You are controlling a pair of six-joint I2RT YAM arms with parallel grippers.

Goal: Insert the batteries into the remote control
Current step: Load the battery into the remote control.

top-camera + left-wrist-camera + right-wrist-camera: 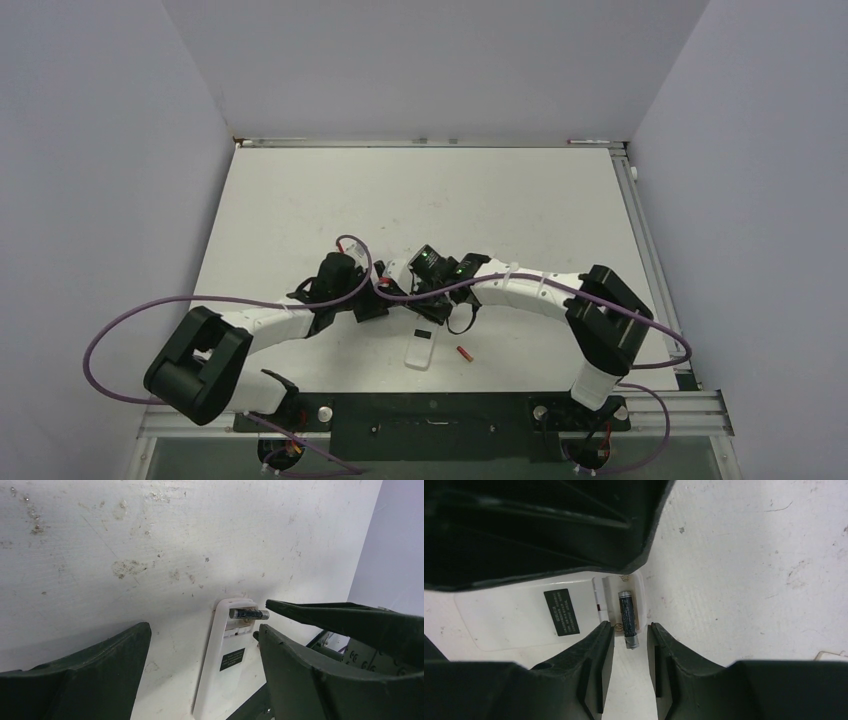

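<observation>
The white remote control point(220, 655) lies back up with a black label and its battery compartment open at the far end. One battery point(628, 617) lies in the compartment, and one end sticks out over the remote's edge. It looks dark in both wrist views. My left gripper point(204, 628) is open and straddles the remote lengthwise. My right gripper point(630, 626) is open, with a finger on each side of the battery's protruding end, not touching it. A second red battery point(464, 353) lies loose on the table. In the top view both grippers point(385, 292) point(420, 295) hide the remote's far end.
The white remote control lies on the table point(520, 210) just nearer than the grippers, left of the loose battery. The left gripper's finger point(549, 530) fills the top of the right wrist view. Purple cables loop beside both arms. Walls enclose the table on three sides.
</observation>
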